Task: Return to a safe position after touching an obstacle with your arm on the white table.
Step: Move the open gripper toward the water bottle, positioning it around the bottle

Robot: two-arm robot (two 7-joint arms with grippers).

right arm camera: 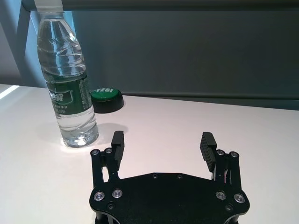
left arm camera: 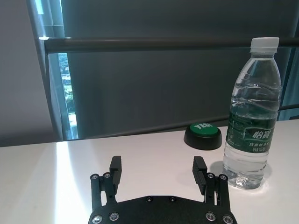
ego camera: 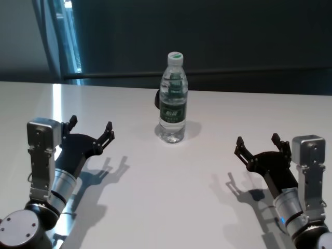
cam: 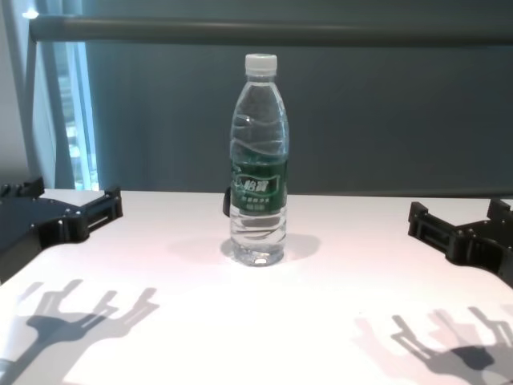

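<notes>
- The obstacle (ego camera: 173,98), a clear water bottle w/ white cap & dark green label band, stood upright on the white table (ego camera: 171,197), roughly mid-width & toward the far edge
- Water filled most of the bottle; cap was on
- A low black button w/ green top (left arm camera: 202,135) sat on the table just behind the bottle, closer to the far edge; in the head view only a dark sliver of it showed beside the bottle
- Left gripper (ego camera: 91,130) hovered over the table's left part, nearer the front edge than the bottle, well apart from it; fingers spread wide, nothing between them
- Left wrist view showed both finger pads (left arm camera: 115,168) apart w/ bare table between, bottle off to one side
- Right gripper (ego camera: 258,144) hovered over the table's right part, also nearer the front edge, well apart from the bottle; fingers wide, holding nothing
- Both grippers pointed toward the far edge, neither touching the bottle
- Gripper shadows lay on the table near the front edge
</notes>
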